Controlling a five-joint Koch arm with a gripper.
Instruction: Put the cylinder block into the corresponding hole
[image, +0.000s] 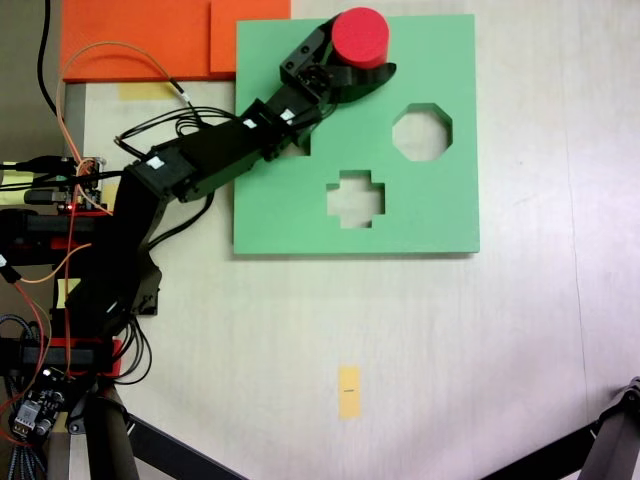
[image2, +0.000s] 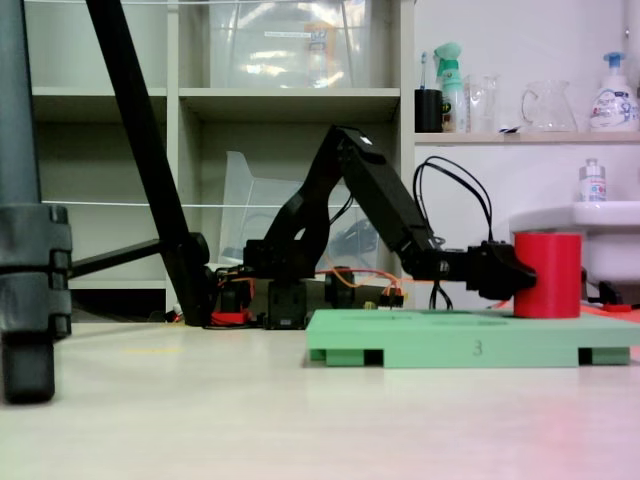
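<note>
The red cylinder block (image: 360, 36) stands upright at the far top edge of the green foam board (image: 440, 215). My gripper (image: 358, 54) is around it, one jaw on its upper left and the other curving under its lower side. In a fixed view from the side, the cylinder block (image2: 547, 275) has its base level with the top of the board (image2: 450, 345), and the gripper (image2: 512, 279) reaches around it from the left. The corresponding hole is hidden. An octagonal cutout (image: 421, 132) and a cross-shaped cutout (image: 355, 197) lie open; my arm covers most of another cutout.
Orange foam sheets (image: 150, 40) lie beyond the board's top left corner. Cables and circuit boards (image: 60, 190) crowd the arm's base at the left. A yellow tape mark (image: 348, 390) is on the table. Tripod legs (image2: 30, 290) stand near the camera.
</note>
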